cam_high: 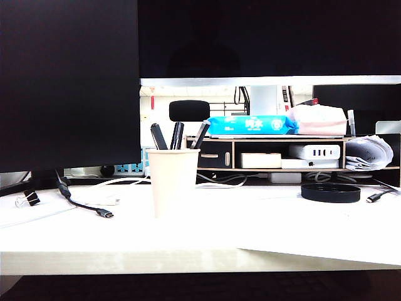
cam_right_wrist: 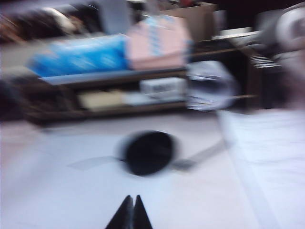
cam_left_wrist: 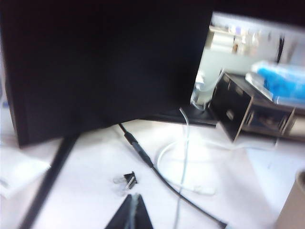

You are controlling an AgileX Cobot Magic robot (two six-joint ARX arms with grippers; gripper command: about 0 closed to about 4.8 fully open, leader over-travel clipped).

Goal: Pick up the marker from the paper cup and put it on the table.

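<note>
Three markers in the cup, both grippers above the desk

The slim black marker [cam_high: 177,135] stands in the paper cup [cam_high: 172,182] on the table [cam_high: 282,232], between a blunt-ended marker [cam_high: 158,136] and a grey-ended one [cam_high: 201,134]. Left gripper [cam_left_wrist: 134,213] and right gripper [cam_right_wrist: 131,213] (both with fingertips pressed together, holding nothing) hang over the white top, well apart from the cup.

I see the paper cup [cam_high: 173,182] upright on the table [cam_high: 263,241], three dark pens in it; the marker [cam_high: 177,135] stands in the middle.
</note>
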